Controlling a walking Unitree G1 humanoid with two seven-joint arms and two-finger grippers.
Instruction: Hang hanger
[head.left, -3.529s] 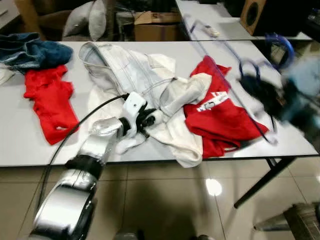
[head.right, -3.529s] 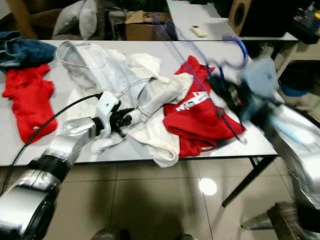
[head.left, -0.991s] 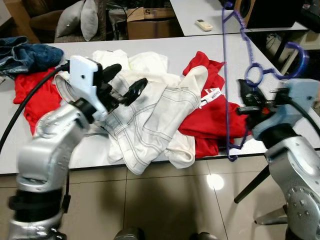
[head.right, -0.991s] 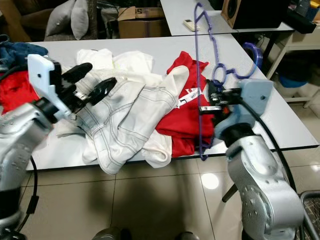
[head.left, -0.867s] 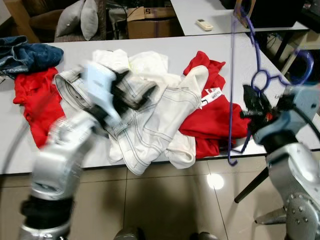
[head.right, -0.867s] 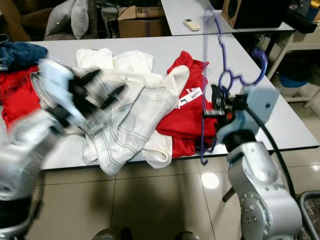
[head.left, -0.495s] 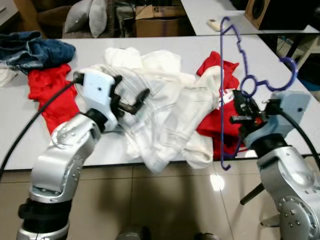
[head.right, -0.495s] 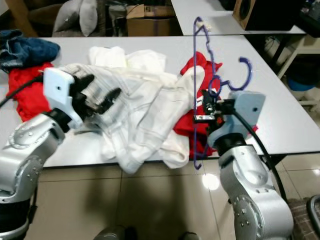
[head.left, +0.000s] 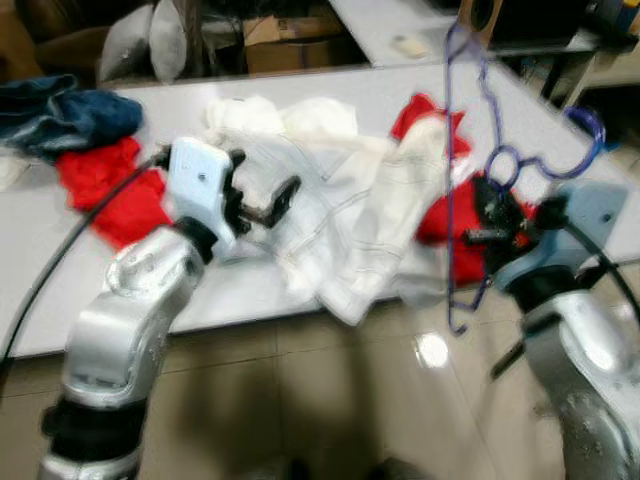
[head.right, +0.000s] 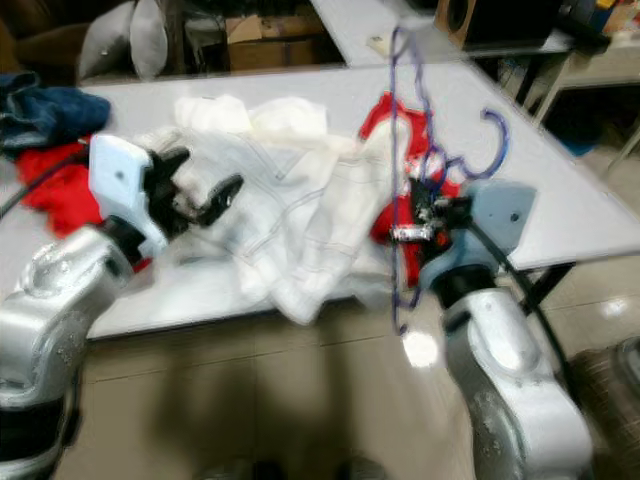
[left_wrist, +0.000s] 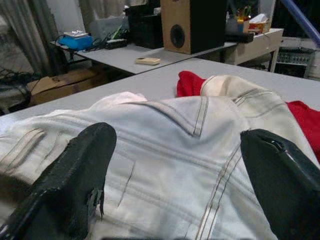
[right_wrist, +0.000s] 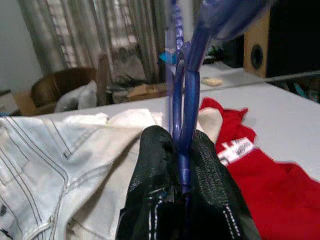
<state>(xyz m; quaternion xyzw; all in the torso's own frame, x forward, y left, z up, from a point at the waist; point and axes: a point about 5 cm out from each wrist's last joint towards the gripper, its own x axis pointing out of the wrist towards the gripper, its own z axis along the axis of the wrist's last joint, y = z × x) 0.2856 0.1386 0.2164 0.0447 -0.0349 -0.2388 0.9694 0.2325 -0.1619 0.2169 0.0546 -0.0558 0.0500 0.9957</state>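
The tabletop (head.left: 120, 290) is carrying a pile of clothes, and a white garment (head.left: 340, 215) is spilling over its front edge. The left claw (head.left: 262, 200) is hovering with its jaws wide apart above this garment. The right claw (head.left: 478, 222) is gripping the blue hanger (head.left: 452, 120) upright near the front right corner. The hanger is already lifted, but no rail is visible, so the hanging is probably not yet done.

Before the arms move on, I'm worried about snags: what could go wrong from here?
The thin blue plastic hanger, pinched upright in the right gripper, hangs its lower end past the grey table edge and could catch there. The open left gripper hovers over the white stitched jeans, which droop over the edge and could slide off, perhaps dragging the red garment.
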